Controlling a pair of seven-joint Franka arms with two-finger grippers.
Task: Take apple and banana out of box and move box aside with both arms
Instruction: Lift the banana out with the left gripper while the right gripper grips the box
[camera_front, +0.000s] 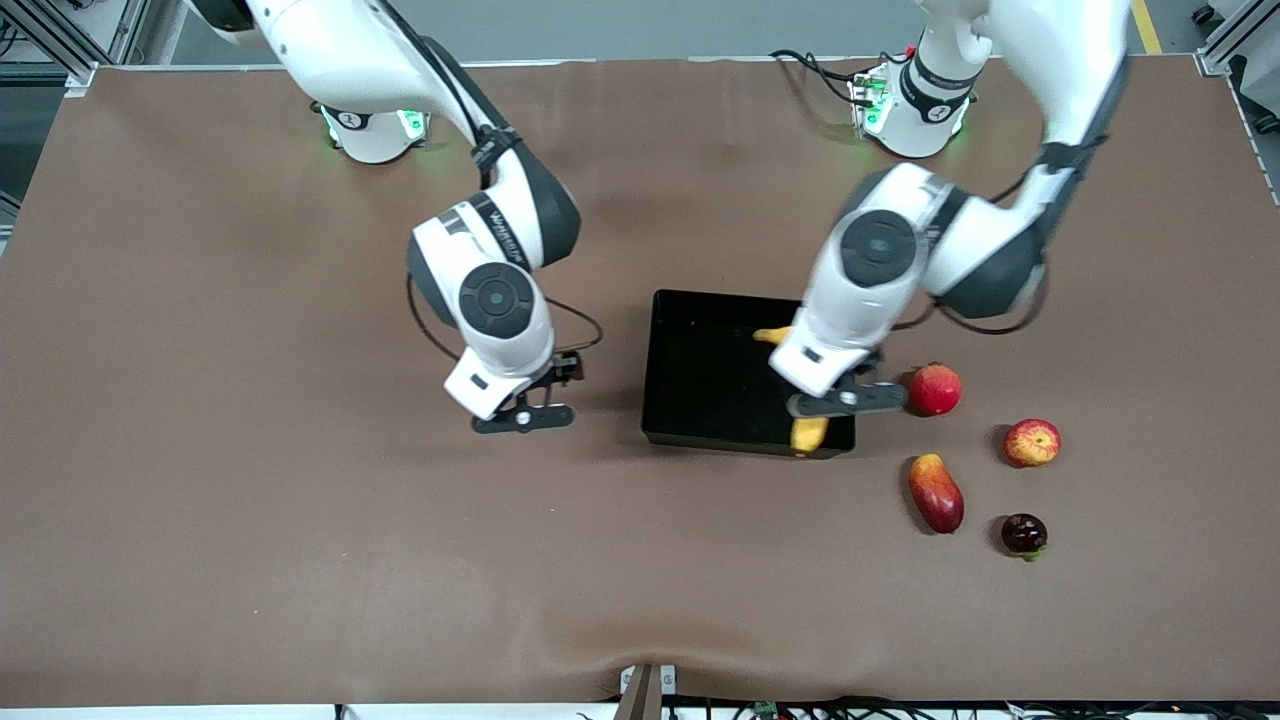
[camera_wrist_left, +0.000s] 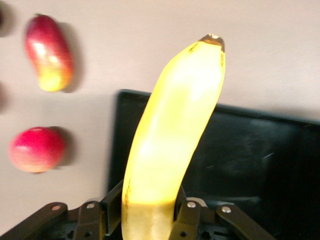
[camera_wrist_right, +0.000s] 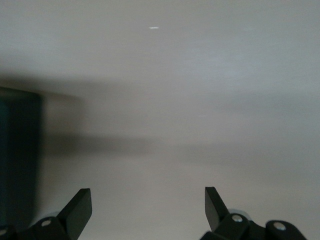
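Gripping the banana (camera_wrist_left: 170, 140) over the tray (camera_front: 690, 380), left gripper (camera_front: 848, 400) jaws clamped; right gripper (camera_front: 523, 418) jaws apart beside it.

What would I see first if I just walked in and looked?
Probably the yellow banana, pinched in the left gripper over the black tray in the middle of the table. Next, four reddish fruits on the table beside the tray, toward the left arm's end.

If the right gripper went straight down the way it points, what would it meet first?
Probably only the bare brown table. The open right gripper has nothing between its fingers, and the glossy black plastic tray lies off to one side.
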